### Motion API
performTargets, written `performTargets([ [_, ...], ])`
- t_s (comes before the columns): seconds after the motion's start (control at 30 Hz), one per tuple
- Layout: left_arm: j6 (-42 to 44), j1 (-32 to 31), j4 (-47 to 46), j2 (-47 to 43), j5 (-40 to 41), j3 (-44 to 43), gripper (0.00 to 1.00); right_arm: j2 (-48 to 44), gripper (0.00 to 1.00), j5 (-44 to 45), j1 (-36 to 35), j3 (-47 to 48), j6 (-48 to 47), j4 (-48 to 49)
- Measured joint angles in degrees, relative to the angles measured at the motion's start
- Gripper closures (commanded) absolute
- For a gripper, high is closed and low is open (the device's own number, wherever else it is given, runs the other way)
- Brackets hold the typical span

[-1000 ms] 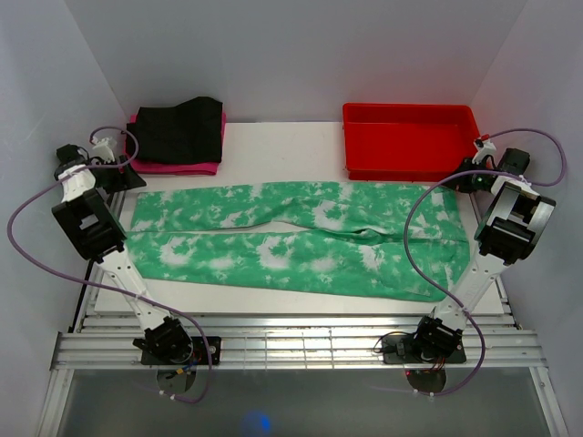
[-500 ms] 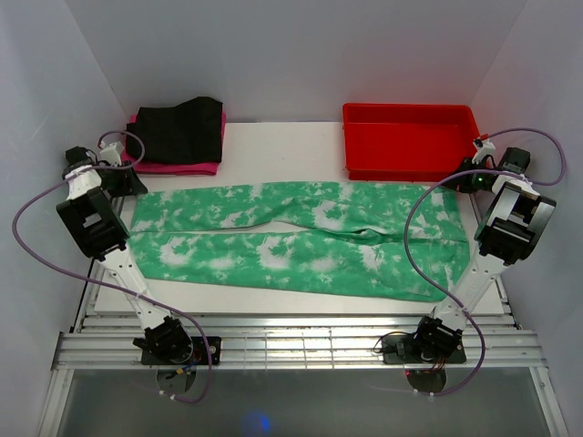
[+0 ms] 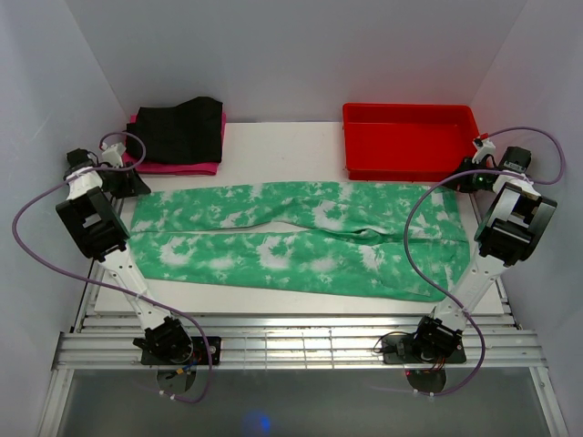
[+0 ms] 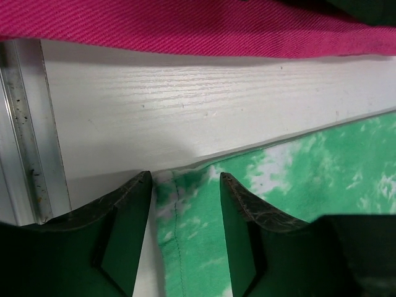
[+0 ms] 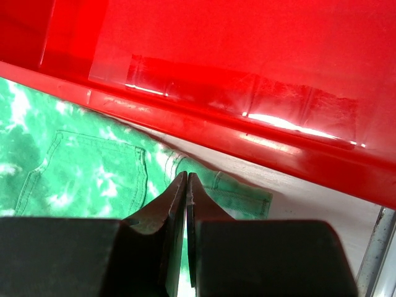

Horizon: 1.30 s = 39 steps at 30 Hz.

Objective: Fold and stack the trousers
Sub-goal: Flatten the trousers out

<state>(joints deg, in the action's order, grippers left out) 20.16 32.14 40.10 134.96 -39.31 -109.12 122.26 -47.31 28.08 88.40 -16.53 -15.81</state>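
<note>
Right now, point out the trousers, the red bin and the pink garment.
trousers (image 3: 301,259), top view, middle of the near leg.
red bin (image 3: 410,172), top view, near wall.
pink garment (image 4: 185,25), left wrist view, folded edge.

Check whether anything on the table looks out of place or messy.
Nothing serious. The trousers lie flat and unfolded across the table; only the black garment sits slightly askew on the pink one.
</note>
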Motion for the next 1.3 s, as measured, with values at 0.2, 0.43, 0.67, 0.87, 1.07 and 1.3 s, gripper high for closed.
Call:
performTargets([
  [0.2,-0.83,0.00,0.17,-0.04,0.26,0.13,0.55,-0.07,0.92,-0.04,0.00,0.04,-0.26,-0.61],
  [0.43,-2.25,-0.13,1.68,-0.04,0.83,-0.20,1.00,-0.15,0.92,-0.50,0.00,1.55,-0.79,-1.18],
  [0.67,-2.75,-0.28,4.63,0.81,0.22,-8.57,1.00,-1.68,0.92,-2.71,0.11,4.98,-2.34,-3.78],
  [0.87,-3.17,0.42,2.80,-0.37,-2.78,-12.22,1.00,-4.74,0.92,-6.34,2.10,8.17,-3.39,-4.96],
  [1.07,-4.63,1.97,0.35,-1.77,-6.84,-12.20,1.00,-6.62,0.86,-9.33,4.50,9.94,-3.19,-6.58],
  [1.3,-5.25,2.10,-1.49,-2.45,-8.87,-10.21,1.00,-6.47,0.48,-6.84,3.72,9.11,-2.38,-9.94],
])
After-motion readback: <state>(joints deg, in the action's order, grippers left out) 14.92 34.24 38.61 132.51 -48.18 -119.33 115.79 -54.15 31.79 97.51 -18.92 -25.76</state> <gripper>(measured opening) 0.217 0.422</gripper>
